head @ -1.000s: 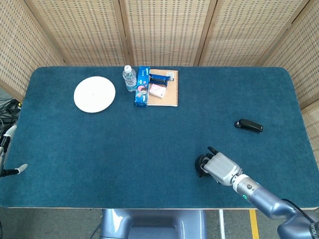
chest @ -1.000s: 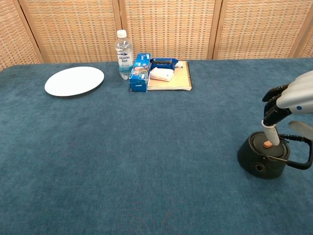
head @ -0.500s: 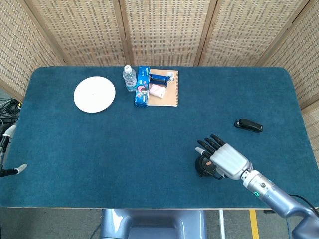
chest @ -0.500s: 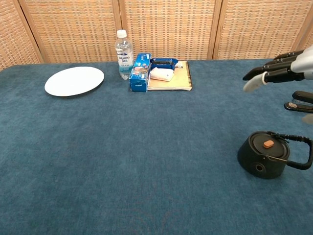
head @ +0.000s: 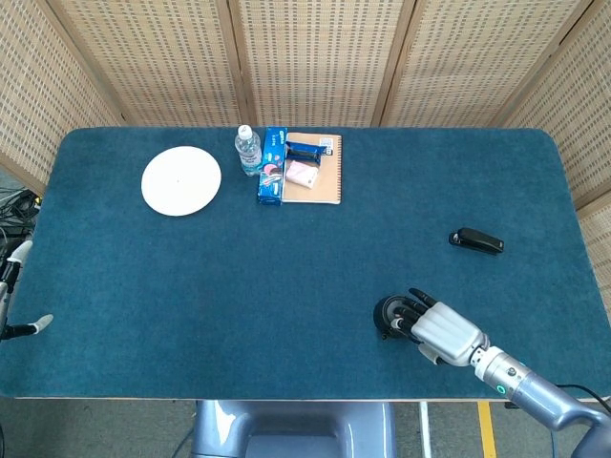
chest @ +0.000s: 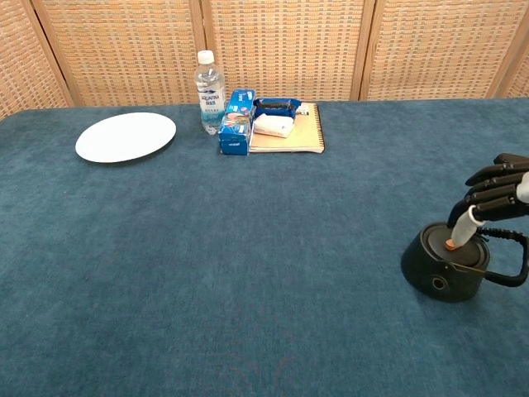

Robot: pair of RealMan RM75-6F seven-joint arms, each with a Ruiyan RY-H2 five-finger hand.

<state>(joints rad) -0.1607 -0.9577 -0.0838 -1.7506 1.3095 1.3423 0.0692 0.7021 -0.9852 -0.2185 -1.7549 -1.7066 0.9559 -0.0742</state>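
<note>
1. A small black kettle [chest: 446, 266] sits near the front right of the blue-clothed table [chest: 248, 273], its lid carrying a small orange knob [chest: 453, 244] and its handle arching out to the right.
2. The right hand [chest: 496, 198] hangs just above it — fingers spread and holding nothing, one pale fingertip [chest: 463, 230] touching the knob or resting just beside it; which one cannot be told.
3. The risk, as it looks from here: a single fingertip on so small a knob gives little purchase, and a sideways push could slip off it or skid the light kettle across the cloth.
4. A downward press off-centre could tilt the lid or rock the kettle toward the table's front edge, which lies near.
5. A black stapler [head: 476, 241] lies well apart behind the kettle.
6. Only fingertips of the left hand [head: 21, 286] show at the table's left edge — spread wide open and holding nothing.
</note>
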